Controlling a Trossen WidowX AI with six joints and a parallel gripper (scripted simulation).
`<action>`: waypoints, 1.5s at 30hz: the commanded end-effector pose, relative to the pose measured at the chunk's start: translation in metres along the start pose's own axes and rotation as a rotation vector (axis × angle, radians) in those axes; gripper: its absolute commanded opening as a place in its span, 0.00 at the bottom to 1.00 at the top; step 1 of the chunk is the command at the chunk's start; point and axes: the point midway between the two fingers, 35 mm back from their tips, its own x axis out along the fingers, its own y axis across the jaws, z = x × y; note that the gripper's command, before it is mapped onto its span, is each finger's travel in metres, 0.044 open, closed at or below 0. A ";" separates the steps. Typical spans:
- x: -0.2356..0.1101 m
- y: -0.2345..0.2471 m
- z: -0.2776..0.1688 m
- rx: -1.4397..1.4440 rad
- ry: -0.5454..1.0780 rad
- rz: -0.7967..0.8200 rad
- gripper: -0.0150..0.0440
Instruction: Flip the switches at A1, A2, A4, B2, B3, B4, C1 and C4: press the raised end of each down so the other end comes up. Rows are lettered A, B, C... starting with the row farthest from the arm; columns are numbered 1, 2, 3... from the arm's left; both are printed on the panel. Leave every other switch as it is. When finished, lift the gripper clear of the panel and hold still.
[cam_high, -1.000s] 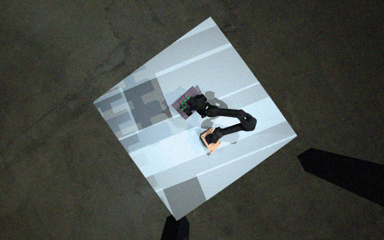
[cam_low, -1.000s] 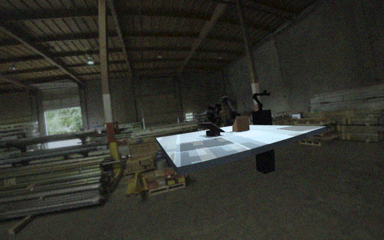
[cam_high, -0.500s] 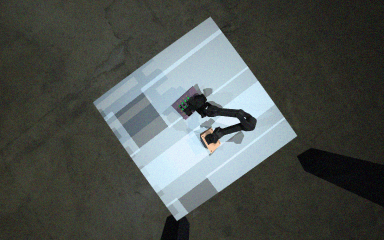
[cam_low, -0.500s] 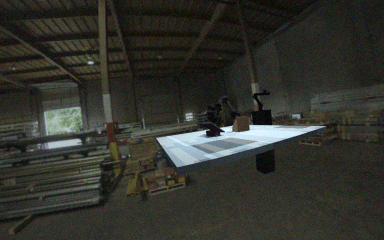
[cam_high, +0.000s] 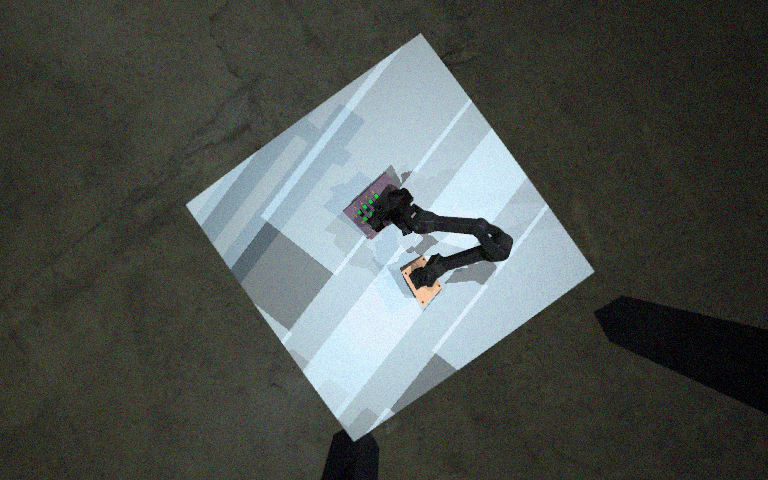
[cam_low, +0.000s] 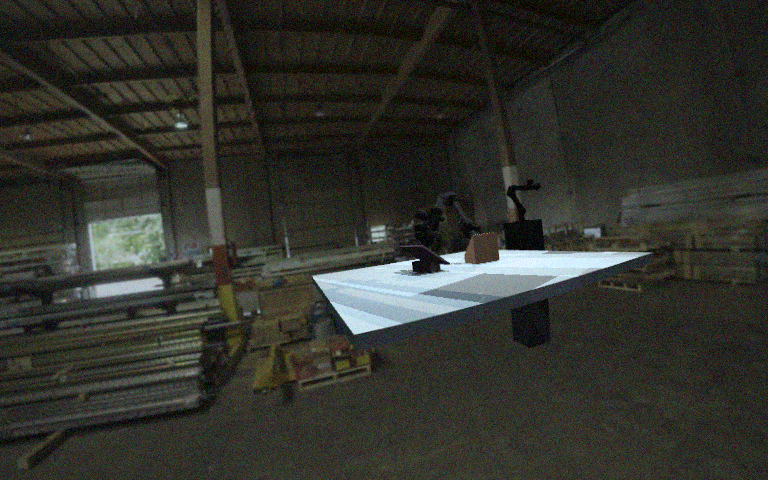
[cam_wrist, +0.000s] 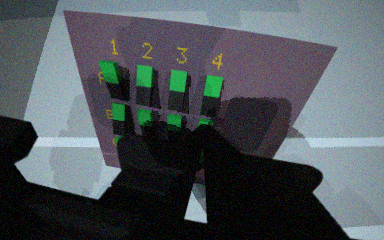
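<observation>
Looking through the wrist view, I have the gripper (cam_wrist: 192, 142) fully closed with nothing between the fingers, its dark tips low in the centre of the frame, over the lower rows of the purple panel (cam_wrist: 280, 75). That panel fills the upper half of the frame, tilted back, with yellow column numbers along its top. Row A's four green switches (cam_wrist: 178, 81) show plainly in the upper centre; row B peeks just above my fingertips; row C is almost wholly hidden.

I judge these as stiff little rockers, rigid plastic that wants a short firm push, not a grasp. Closed fingers make a good blunt poker. I would touch only the raised end of each, squarely, since neighbours sit close and a glancing tip could slide onto the wrong one.
</observation>
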 end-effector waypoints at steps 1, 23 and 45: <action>0.001 0.000 0.000 -0.002 -0.001 0.002 0.25; -0.061 0.001 -0.002 -0.003 -0.024 0.006 0.25; -0.029 0.093 -0.041 0.000 -0.001 0.009 0.25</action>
